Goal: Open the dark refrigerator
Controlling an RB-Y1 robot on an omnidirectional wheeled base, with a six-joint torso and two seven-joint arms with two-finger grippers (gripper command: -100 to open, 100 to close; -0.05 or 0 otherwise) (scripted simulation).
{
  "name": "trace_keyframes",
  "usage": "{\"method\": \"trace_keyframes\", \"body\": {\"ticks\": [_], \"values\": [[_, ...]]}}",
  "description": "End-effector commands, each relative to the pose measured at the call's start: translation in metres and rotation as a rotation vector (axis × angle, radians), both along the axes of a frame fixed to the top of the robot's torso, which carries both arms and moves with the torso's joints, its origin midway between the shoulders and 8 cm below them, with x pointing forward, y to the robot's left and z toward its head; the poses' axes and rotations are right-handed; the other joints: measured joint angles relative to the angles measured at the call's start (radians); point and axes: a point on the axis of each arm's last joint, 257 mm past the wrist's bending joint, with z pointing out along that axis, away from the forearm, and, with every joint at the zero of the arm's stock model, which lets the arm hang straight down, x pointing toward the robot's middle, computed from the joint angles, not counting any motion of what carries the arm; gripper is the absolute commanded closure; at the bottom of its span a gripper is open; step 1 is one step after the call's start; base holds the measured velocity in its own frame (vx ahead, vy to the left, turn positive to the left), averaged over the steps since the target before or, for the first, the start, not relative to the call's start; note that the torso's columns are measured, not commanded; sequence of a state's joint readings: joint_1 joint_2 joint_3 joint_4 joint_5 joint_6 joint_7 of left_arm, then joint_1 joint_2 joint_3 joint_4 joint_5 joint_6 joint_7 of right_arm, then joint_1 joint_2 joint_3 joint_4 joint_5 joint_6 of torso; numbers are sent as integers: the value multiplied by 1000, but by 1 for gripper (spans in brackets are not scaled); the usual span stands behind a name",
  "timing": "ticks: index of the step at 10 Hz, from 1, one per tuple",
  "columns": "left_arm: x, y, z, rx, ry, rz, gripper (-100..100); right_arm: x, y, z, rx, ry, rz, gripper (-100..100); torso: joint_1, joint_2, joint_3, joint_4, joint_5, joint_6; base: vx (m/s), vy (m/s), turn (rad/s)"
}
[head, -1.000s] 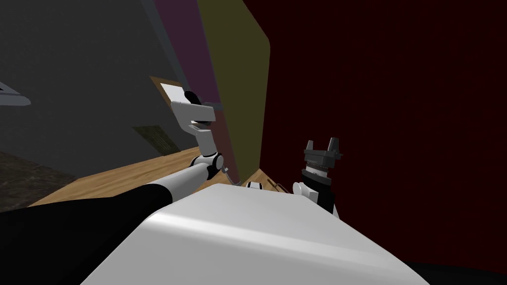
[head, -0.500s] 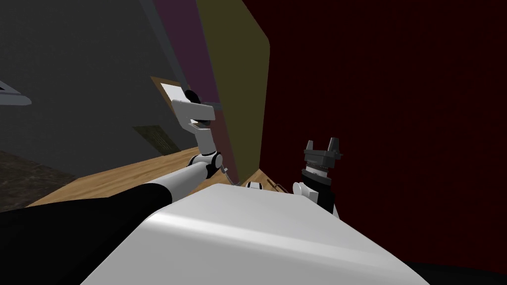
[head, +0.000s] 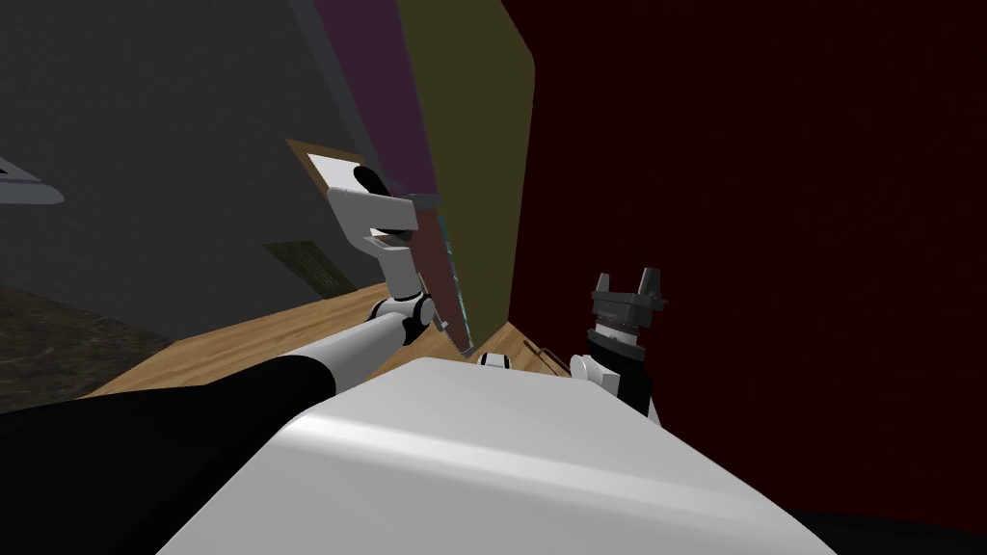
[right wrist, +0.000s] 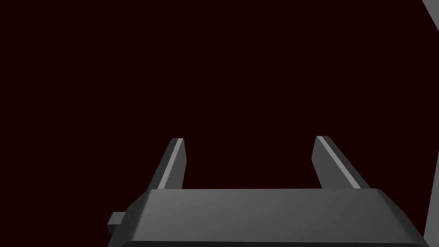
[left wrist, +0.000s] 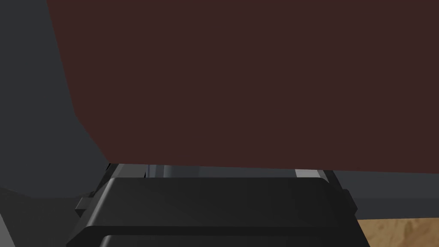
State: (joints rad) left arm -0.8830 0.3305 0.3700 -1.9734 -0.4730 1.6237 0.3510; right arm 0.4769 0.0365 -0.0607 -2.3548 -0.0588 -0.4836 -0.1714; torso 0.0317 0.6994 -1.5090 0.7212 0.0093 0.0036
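Two grippers: the left gripper [head: 387, 220] sits against the dark maroon refrigerator door [left wrist: 240, 85], which hides its jaws, so we cannot tell their state; the right gripper [right wrist: 251, 139] holds its jaws apart.

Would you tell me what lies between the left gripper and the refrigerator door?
Nothing shows between them. In the left wrist view the dark maroon refrigerator door rises directly behind the left gripper, with no other object there.

Matt refrigerator door [left wrist: 240, 81], wood-grain floor [head: 222, 349]
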Motion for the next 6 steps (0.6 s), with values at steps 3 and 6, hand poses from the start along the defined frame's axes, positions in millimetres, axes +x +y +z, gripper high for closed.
{"method": "trace_keyframes", "body": {"ticks": [3,6], "values": [[23,-24,1,11,13,-104,100,0,0,0,0,0,0,0,-9,-10,-4,-3,-2,3,-166,261,-31],[35,-42,3,10,11,-170,100,0,0,0,0,0,0,0,-12,-8,-4,-1,-5,5,-171,287,-34]]}}
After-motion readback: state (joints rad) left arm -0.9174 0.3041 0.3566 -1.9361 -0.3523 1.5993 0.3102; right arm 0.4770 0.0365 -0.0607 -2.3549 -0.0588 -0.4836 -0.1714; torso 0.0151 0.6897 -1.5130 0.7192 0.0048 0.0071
